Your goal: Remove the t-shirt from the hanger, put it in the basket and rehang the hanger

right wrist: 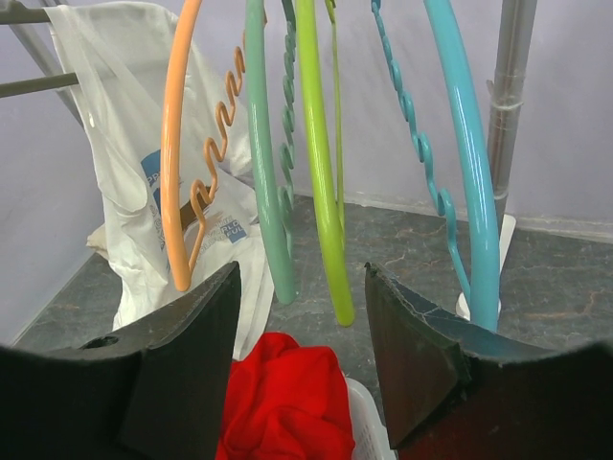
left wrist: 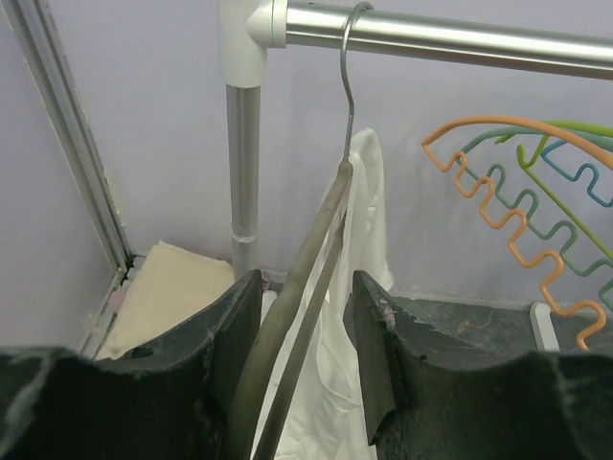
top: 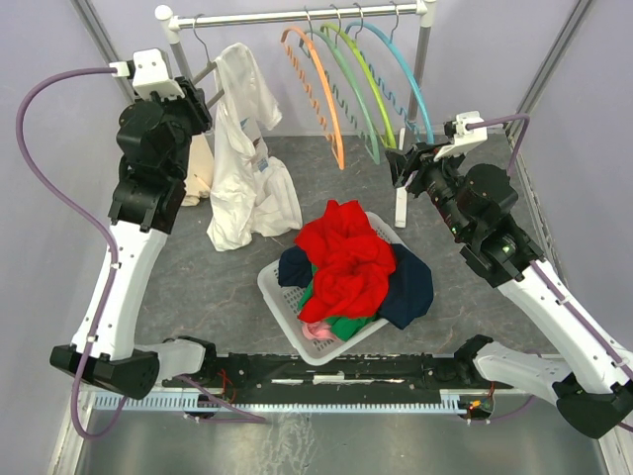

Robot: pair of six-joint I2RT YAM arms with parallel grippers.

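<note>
- Item, task piece: white t-shirt [top: 242, 168], on a grey hanger [left wrist: 308, 278]. It sits at the far left of the scene, draped and bunched, with its lower part reaching down to the grey tabletop [top: 198, 287].
- The grey hanger's wire hook is over the metal rail [left wrist: 431, 34], just right of the rail's left post [left wrist: 244, 144].
- Left tool [left wrist: 306, 283]: raised to the hanger, jaws spread, with the hanger's arm running down between them. I see shirt cloth showing in the gap beside the right finger [left wrist: 383, 326]. The left finger [left wrist: 230, 335] is close against the hanger arm, and I cannot tell whether it touches.
- Right tool [right wrist: 302, 273]: jaws spread and holding nothing. It is held up on the right side, facing the row of bare hangers.
- Bare hangers, four on the same rail, to the right of the t-shirt. From left to right they are orange [right wrist: 170, 144], teal [right wrist: 254, 144], lime [right wrist: 308, 144] and blue [right wrist: 463, 144].
- White basket [top: 265, 282]: in the middle of the tabletop, nearer than the rail, and piled high.
- Basket contents: a red garment [top: 346, 252] on top and a dark navy one [top: 410, 287] hanging over the right rim. Green and pink cloth show at the near edge.
- Beige folded cloth [left wrist: 172, 287]: in the far left corner, beside the foot of the left post.
</note>
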